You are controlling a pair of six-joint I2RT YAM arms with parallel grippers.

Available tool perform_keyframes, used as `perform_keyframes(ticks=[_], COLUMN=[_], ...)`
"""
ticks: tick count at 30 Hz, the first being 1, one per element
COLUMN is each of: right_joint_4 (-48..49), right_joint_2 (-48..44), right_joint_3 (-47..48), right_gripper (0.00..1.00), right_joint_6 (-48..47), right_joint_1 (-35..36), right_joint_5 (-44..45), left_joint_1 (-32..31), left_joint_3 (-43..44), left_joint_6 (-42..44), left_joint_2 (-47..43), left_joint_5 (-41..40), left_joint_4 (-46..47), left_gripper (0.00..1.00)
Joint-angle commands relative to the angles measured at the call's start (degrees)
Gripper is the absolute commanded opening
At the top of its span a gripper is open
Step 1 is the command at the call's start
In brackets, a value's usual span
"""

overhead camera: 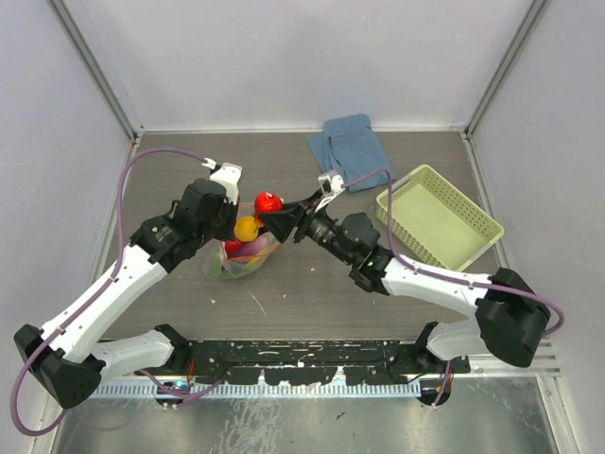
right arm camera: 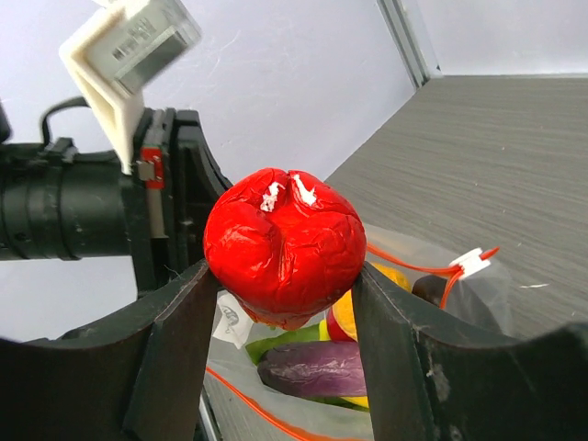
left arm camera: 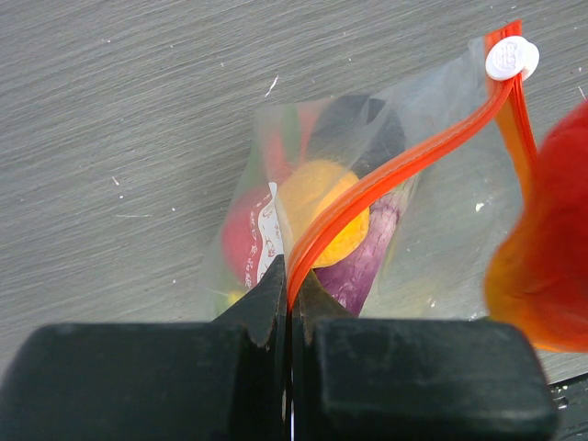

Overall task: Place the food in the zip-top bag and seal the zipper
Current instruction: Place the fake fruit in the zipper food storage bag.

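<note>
Walls (overhead camera: 302,57) of pale white are closing in the scene on three sides, with metal posts (overhead camera: 95,66) running up the far corners. The surface (overhead camera: 284,180) is showing a grey wood grain. A folded blue cloth (overhead camera: 348,149) is lying against its far edge, and a pale yellow-green slatted basket (overhead camera: 405,183) is sitting at the right, well apart from the bag. A black rail (overhead camera: 302,359) is running along the near edge, carrying both arm bases.

Near the middle, slightly left, the zip-top bag (left arm camera: 432,239) is resting on the surface with its mouth raised. The left end effector (left arm camera: 291,299) is pinching together on the zipper (left arm camera: 395,170), gripping one end of the orange-red strip, while the white slider (left arm camera: 511,58) is sitting at the strip's other end. Inside the clear plastic an orange fruit (left arm camera: 317,197), a purple eggplant (right arm camera: 317,367) and some red and green pieces are showing, piled against each other.

The right end effector (right arm camera: 287,276) is clamping a red fruit (right arm camera: 280,243) between its two fingers, the jaws standing as wide as the fruit. It is hanging just above the bag's open mouth, apart from the food below and close beside the left arm's wrist. The red skin is looking crinkled, with two small white flecks at its top.
</note>
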Motion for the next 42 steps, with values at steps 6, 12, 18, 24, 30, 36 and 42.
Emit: perform_keyframes(ticks=[6,12,18,24,30,36,42], right_joint_4=[13.0,13.3,14.6,15.5,15.4,14.6,14.4], right_joint_2=[7.3,9.5,10.5,12.7,14.3,15.1,14.2], right_joint_3=[-0.4,0.3,-1.5,-1.8,-0.9,0.0,0.0], right_gripper=[0.42,0.42,0.42,0.45,0.51,0.69,0.78], right_joint_6=[5.2,5.2,5.5,5.8,5.6,4.7,2.7], right_joint_1=[3.7,5.8,7.6,9.0,9.1,9.2,9.3], right_joint_5=[4.4,4.5,7.0,9.1,8.5,7.9,7.7], left_joint_1=[0.2,0.2,0.2,0.2,0.2,0.2,0.2], left_joint_3=[1.7,1.8,1.8,1.7,1.8,1.8,1.8], left_joint_6=[0.0,-0.1,-0.1,-0.1,-0.1,-0.2,-0.1], left_joint_2=[-1.1,-1.0,-1.0,-1.0,-1.2,-1.1,-1.0], left_joint_5=[0.3,0.3,0.2,0.1,0.0,0.0,0.2], left_joint_4=[2.8,2.8,2.7,2.7,2.7,2.7,2.8], left_gripper=[0.00,0.00,0.00,0.00,0.00,0.00,0.00])
